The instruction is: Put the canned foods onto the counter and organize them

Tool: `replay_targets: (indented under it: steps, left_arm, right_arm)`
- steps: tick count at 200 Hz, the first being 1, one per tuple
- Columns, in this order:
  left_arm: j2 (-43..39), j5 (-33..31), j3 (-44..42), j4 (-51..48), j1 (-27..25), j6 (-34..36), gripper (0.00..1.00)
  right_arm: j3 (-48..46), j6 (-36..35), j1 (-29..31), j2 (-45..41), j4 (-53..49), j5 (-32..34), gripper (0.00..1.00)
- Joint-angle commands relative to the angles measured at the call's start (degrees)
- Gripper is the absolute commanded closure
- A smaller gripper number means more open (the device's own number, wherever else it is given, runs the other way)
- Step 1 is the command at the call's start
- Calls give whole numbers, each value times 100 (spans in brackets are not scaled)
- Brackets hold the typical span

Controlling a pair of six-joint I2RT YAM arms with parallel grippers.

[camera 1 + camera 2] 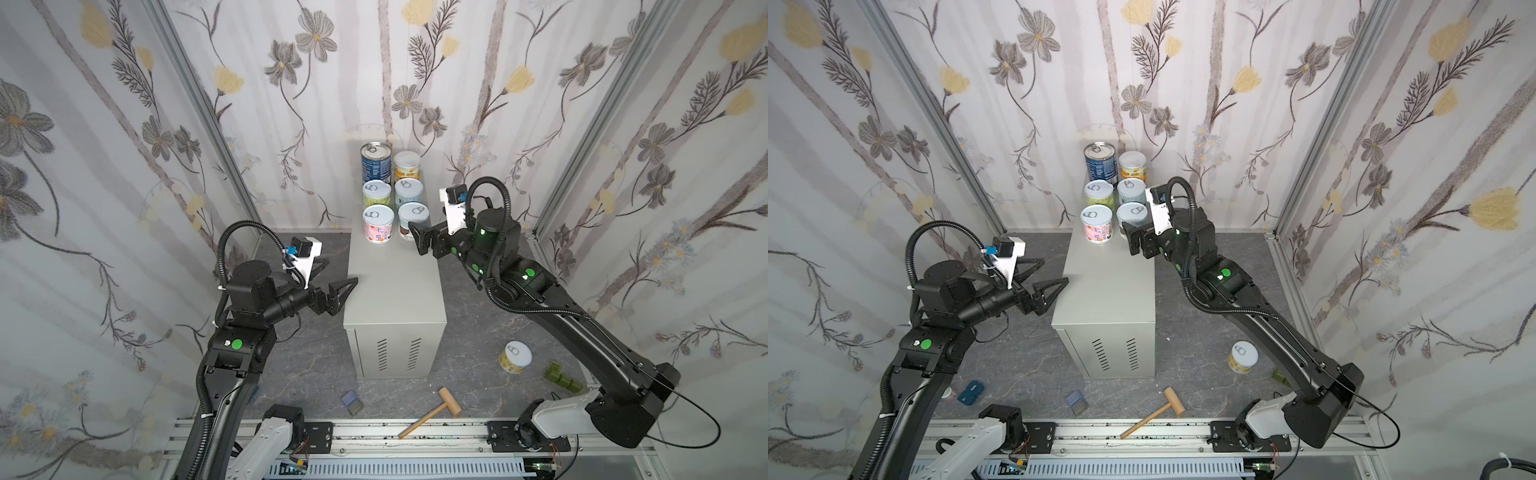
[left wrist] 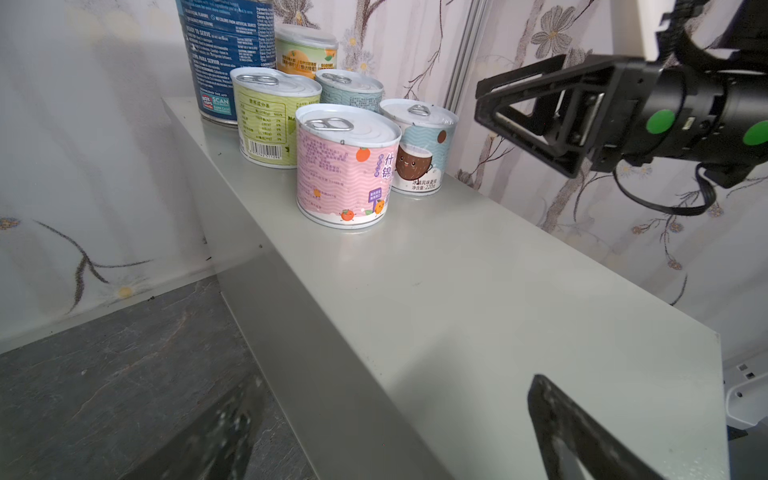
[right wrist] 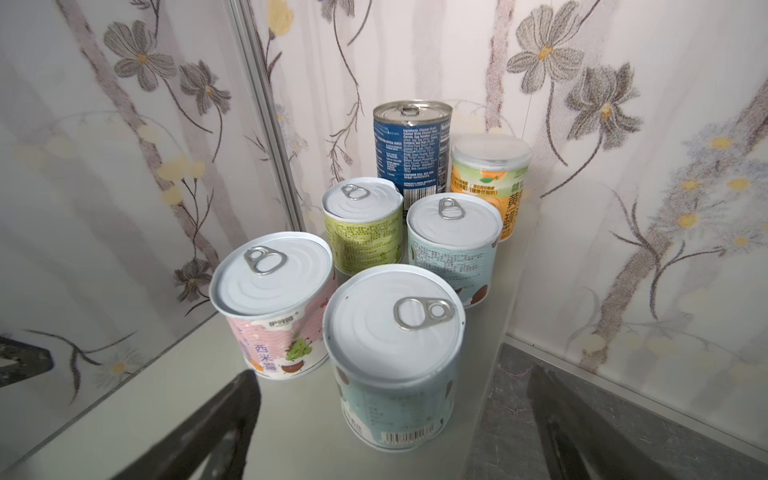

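- Six canned foods (image 1: 392,195) are seen upright at the far end of the counter (image 1: 395,291), in two columns of three. The tall blue can (image 1: 375,162) is at the far left.
- The right gripper (image 1: 422,241) is seen with jaws spread wide and nothing held. In the right wrist view the jaws flank the light-blue can (image 3: 395,353) in the near right spot, which stands free on the counter.
- The left gripper (image 1: 344,270) is seen with jaws wide and empty at the counter's left edge, well apart from the cans.
- One yellow-labelled can (image 1: 515,357) is left on the floor (image 1: 465,340), right of the counter. It stands lid up, long axis vertical.
- This can is judged to lie below and behind the right jaws, toward the robot's base and beside the right forearm. The right arm is clearly nearer, and the left is blocked by the counter.
- A pull-back clear of the light-blue can is judged needed first, then a descent and a side grasp.
- The bare near part of the counter is open for a fourth row.
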Motion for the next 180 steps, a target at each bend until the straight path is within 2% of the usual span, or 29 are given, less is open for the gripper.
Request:
replay_targets:
  steps: [1,75,145,180]
  left_arm:
    - [28,57,29,217,2,7,0]
    - [189,-170,111,410,3,-246,0]
    - [875,-489,599,619,-58,-688,0]
    - [1134,-929,771,545,-384,-599,0]
  right_arm:
    - [-77,87,-94,-247,61,-111,0]
    - [-55,503,-1156,-394,-371,-558,0]
    - [-285,571,-1202,-286,-232,-818,0]
    - [-483,607,-1201,-391,-121,-874,0]
